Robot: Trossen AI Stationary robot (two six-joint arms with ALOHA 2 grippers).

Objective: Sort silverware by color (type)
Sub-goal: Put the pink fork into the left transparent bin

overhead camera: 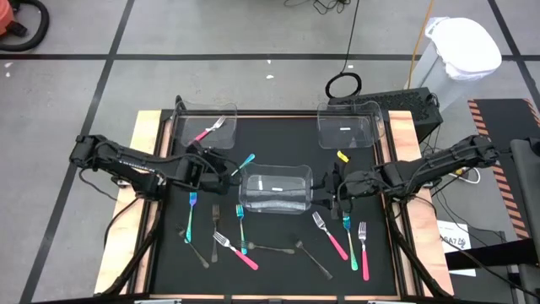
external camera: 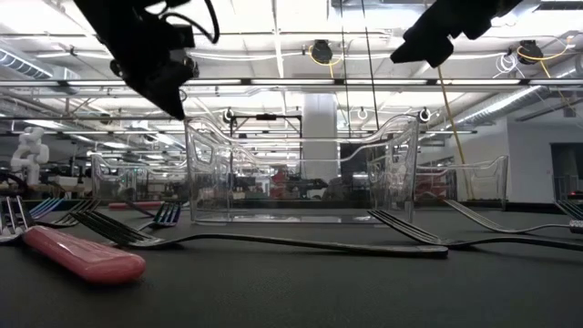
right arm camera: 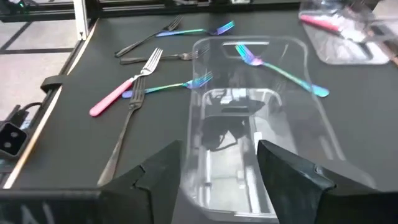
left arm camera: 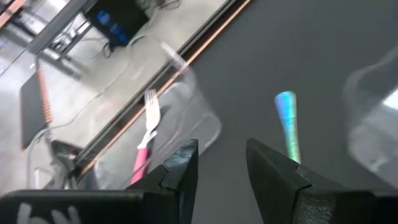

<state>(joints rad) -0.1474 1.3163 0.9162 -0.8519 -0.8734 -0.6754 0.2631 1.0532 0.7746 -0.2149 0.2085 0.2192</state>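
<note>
Three clear bins stand on the black mat: one at the far left (overhead camera: 207,127) with a pink-handled fork (left arm camera: 146,134) in it, one at the far right (overhead camera: 348,127), and one in the middle (overhead camera: 276,187). My left gripper (left arm camera: 222,165) is open and empty, raised between the far-left bin and the middle bin. Just ahead of it an iridescent fork (overhead camera: 243,165) lies at the middle bin's far left corner, tines (left arm camera: 287,121) toward the gripper. My right gripper (right arm camera: 219,171) is open, held above the middle bin's right end. Pink (overhead camera: 329,235), teal (overhead camera: 191,215) and grey (overhead camera: 314,259) silverware lies across the near half.
A small yellow piece (overhead camera: 342,156) is on my right gripper. Wooden borders (overhead camera: 143,143) frame the mat on the left and right. In the low view a pink handle (external camera: 82,255) and grey forks (external camera: 273,241) lie close to the near edge.
</note>
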